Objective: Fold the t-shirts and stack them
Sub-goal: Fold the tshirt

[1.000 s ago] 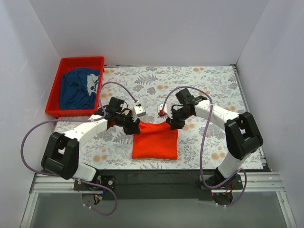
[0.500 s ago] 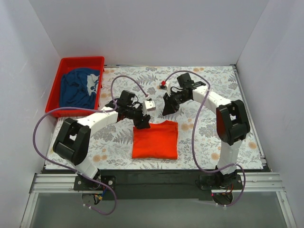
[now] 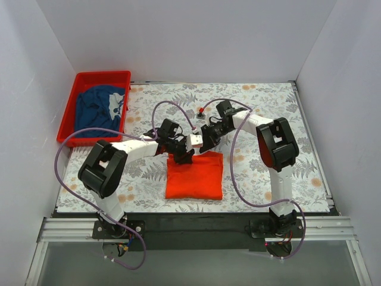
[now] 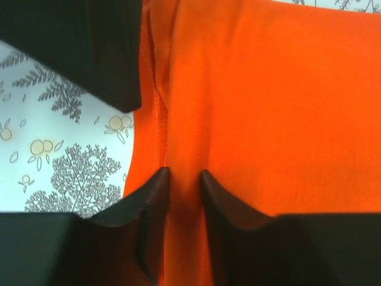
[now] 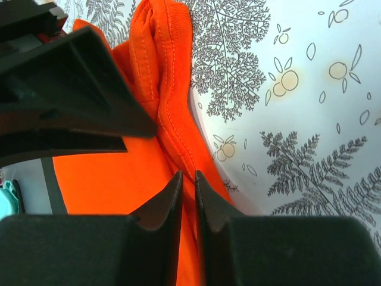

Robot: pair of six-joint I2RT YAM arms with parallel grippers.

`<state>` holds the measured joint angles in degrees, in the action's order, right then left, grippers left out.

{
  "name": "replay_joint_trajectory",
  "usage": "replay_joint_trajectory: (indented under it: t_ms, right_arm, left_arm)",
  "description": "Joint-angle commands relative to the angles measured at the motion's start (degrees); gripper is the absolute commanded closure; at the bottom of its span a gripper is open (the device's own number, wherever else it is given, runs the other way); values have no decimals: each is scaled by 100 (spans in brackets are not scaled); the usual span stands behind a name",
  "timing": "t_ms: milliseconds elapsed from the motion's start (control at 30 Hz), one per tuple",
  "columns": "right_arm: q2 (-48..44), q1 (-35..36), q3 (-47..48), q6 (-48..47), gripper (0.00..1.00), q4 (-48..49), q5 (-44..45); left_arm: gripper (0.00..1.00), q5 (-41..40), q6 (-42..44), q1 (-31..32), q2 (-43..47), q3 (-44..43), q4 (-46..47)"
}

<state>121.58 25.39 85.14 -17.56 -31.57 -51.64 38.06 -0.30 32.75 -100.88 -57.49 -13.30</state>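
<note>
Top external view shows a table (image 3: 268,113) covered in a pale leaf-and-flower print, with white walls around it. On the near middle of the table lies the orange-red t-shirt (image 3: 194,179), folded into a flat, roughly square packet. At the far left corner stands a red plastic bin (image 3: 101,75), and the dark blue t-shirt (image 3: 95,110) sits crumpled inside it, a small pale print showing on its right side; it is well apart from the orange-red one. Both arms reach inward from the sides and meet at the far edge of the folded packet, purple cables (image 3: 71,140) looping above them. The left gripper (image 3: 181,156) is near the middle of the far edge of the orange-red t-shirt, and the right gripper (image 3: 206,143) is just beside it along the same edge. In the left wrist view, the left gripper (image 4: 183,176) has its jaws narrow, with a smooth fold of the orange-red t-shirt (image 4: 268,107) running between its dark fingertips (image 4: 156,190). In the right wrist view, the right gripper (image 5: 185,176) is almost closed, its fingertips (image 5: 172,196) pinching a thin hemmed fold of the orange-red t-shirt (image 5: 119,179), which bunches up beyond them.
</note>
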Motion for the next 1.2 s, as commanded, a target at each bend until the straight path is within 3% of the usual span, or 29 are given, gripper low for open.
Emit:
replay_joint_trajectory:
  t_ms: [0, 233, 467, 667, 1000, 1167]
  right_arm:
    - [155, 72, 283, -54, 82, 72, -320]
    - [480, 238, 546, -651, 82, -77, -558]
    - [1095, 318, 749, -959, 84, -402, -830]
    - [1315, 344, 661, -1109, 84, -568, -1128]
    - [1544, 344, 793, -1373, 84, -921, -1428]
    - [1597, 344, 820, -1478, 84, -1044, -1463]
  left_arm:
    - [76, 201, 389, 64, 165, -139, 82]
    - [100, 176, 1031, 284, 718, 282, 266]
    - [100, -88, 1453, 416, 1131, 941, 1048]
    - [100, -246, 1682, 416, 1378, 1521, 2269]
    - [100, -256, 1831, 416, 1273, 2040, 4439]
    - [100, -387, 1717, 372, 1036, 2049, 4950]
